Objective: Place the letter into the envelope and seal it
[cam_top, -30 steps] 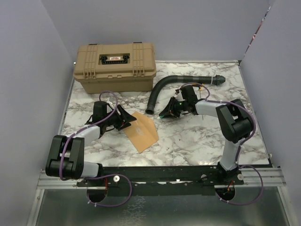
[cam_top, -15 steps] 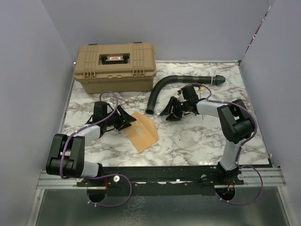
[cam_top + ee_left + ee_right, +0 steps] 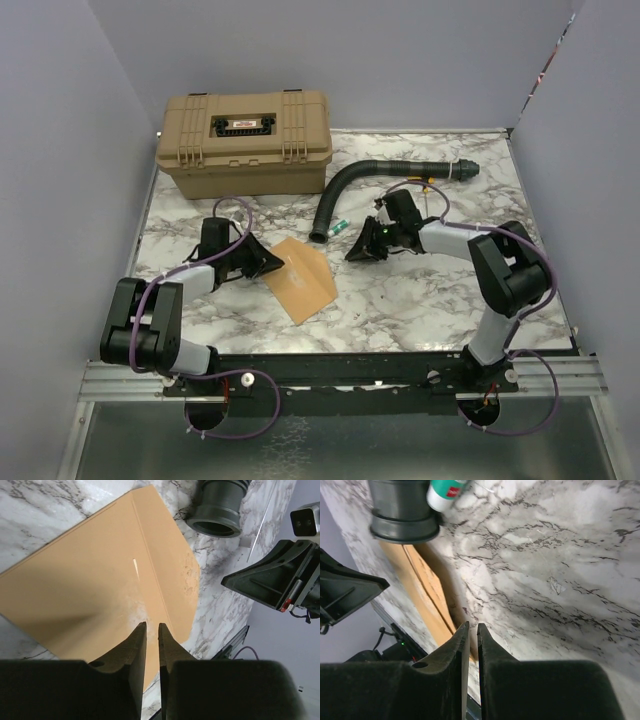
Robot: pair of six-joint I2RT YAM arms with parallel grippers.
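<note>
Both arms are stretched forward and low. The left gripper [image 3: 151,625] is narrowed to an empty slit over the envelope's [image 3: 303,278] 9 o'clock edge. The right gripper [image 3: 352,250], likewise narrowed and empty, is kept apart at 2 o'clock.

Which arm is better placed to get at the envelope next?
Left, likely. Its pincer sits right over the envelope, jaws nearly shut. The right pincer is over bare table beside the hose, with the envelope off to its side.

Envelope [image 3: 300,280] on table [image 3: 420,295] centre; toolbox [image 3: 245,140] behind; hose [image 3: 345,185] behind-right.
</note>
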